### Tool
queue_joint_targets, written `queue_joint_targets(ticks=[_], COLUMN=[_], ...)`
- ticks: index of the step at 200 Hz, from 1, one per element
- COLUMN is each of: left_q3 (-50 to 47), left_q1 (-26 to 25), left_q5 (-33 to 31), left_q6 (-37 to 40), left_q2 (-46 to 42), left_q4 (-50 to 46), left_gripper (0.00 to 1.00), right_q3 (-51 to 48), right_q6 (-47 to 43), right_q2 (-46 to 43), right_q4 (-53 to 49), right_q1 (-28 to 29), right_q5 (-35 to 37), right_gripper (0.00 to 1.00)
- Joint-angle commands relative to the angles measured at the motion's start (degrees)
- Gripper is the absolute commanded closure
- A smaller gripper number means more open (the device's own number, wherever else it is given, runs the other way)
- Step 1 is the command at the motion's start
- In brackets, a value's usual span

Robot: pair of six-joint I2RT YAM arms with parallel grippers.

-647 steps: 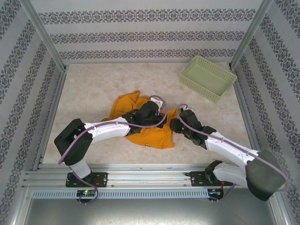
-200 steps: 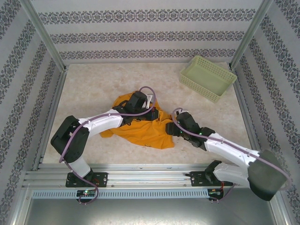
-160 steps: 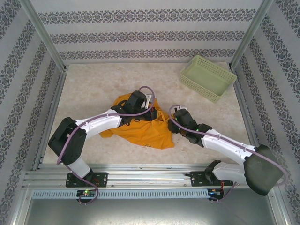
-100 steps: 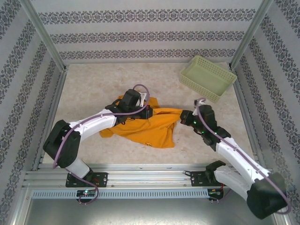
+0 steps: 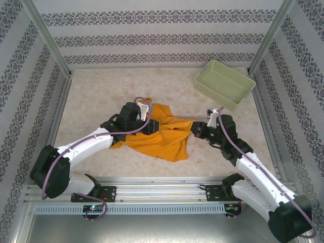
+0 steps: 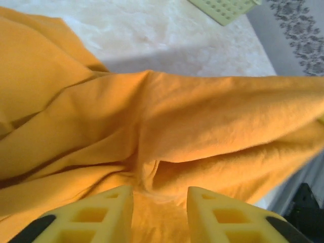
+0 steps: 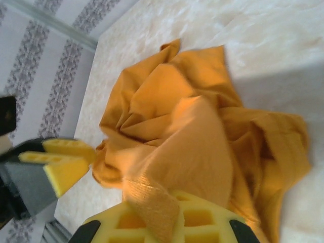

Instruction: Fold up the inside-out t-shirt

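- In the top external view, the inside-out t-shirt [image 5: 164, 139] is seen lying crumpled on the tabletop [image 5: 96, 96], roughly midway between the two arms.
- The left hand [image 5: 149, 124] is placed over the shirt's far left part, and the right hand [image 5: 195, 131] is placed at its right edge, where a fold of cloth is drawn out towards it.
- A pale green basket [image 5: 224, 83] is set at the far right corner of the tabletop, well apart from the shirt.
- In the left wrist view, the yellow fingers [image 6: 104, 215] of the left hand [image 6: 159, 192] are seen parted and released, with orange cloth of the inside-out t-shirt [image 6: 212, 126] spread in thick folds in front of them and showing in the gap. Whether the pads touch the cloth cannot be told.
- Pale tabletop [image 6: 167, 30] and a corner of the basket [image 6: 223, 7] are seen beyond the folds.
- In the right wrist view, the right hand [image 7: 162, 215] is clenched on the inside-out t-shirt [image 7: 172, 116]: a ribbed strip of its edge is caught at the yellow pad and is draped over it.
- From there the shirt is bunched across the tabletop [image 7: 253, 30] towards the left hand [image 7: 68, 159], whose parted fingers are seen at the cloth's far edge.
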Motion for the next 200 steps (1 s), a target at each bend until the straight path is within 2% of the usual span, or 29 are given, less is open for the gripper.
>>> queue_joint_targets(ticks=[1,14,29,45,61,87,98,131,156,162,170,181,200], left_q3=[0.27,-0.84,-4.09,-6.82,-7.57,-7.18,-6.62,-5.98,-7.07,-7.65,-8.52,-9.91,-13.25], left_q1=[-2.52,-5.92,-7.55,-9.68,-10.58,-11.67,-11.68,-11.60,-11.14,-10.83,-10.30,-9.15,-6.44], left_q5=[-13.83,-18.23,-13.48,-10.08,-8.87,-7.55,-8.44,-16.08,-21.88,-23.47,-25.61,-28.03,-30.20], left_q6=[5.96,9.90,11.76,12.78,12.63,11.74,10.85,8.41,6.27,5.64,4.52,2.84,-0.26], left_q2=[-5.41,-9.00,-13.13,-15.61,-15.08,-12.06,-10.65,-8.79,-10.07,-10.69,-11.90,-13.76,-18.46], left_q4=[-7.64,-7.83,-2.66,2.90,5.87,9.23,9.99,10.81,10.31,9.96,9.15,7.72,5.28], left_gripper=[0.47,0.32,0.21,0.14,0.13,0.19,0.24,0.53,0.93,0.99,1.00,1.00,1.00], right_q3=[7.21,10.46,13.71,16.90,20.19,24.29,25.36,25.90,24.67,24.23,23.33,21.22,14.75], right_q6=[-4.56,-5.13,-5.15,-5.09,-5.24,-5.19,-5.02,-4.49,-4.69,-4.95,-5.01,-4.88,-3.65], right_q2=[1.94,4.54,7.77,11.14,14.39,18.93,20.49,22.75,21.10,20.26,18.98,16.88,14.11], right_q4=[-2.46,-3.35,-3.24,-2.65,-2.22,-1.52,-1.13,-0.65,-3.30,-4.52,-6.60,-8.92,-11.27], right_q1=[6.36,9.64,12.46,15.20,17.91,21.18,22.01,23.01,22.86,22.55,21.96,20.45,16.60], right_q5=[7.29,9.51,10.13,10.61,10.83,11.47,11.13,11.21,15.08,16.47,18.56,21.65,24.90], right_gripper=[1.00,1.00,1.00,1.00,1.00,1.00,1.00,0.98,0.75,0.64,0.51,0.39,0.27])
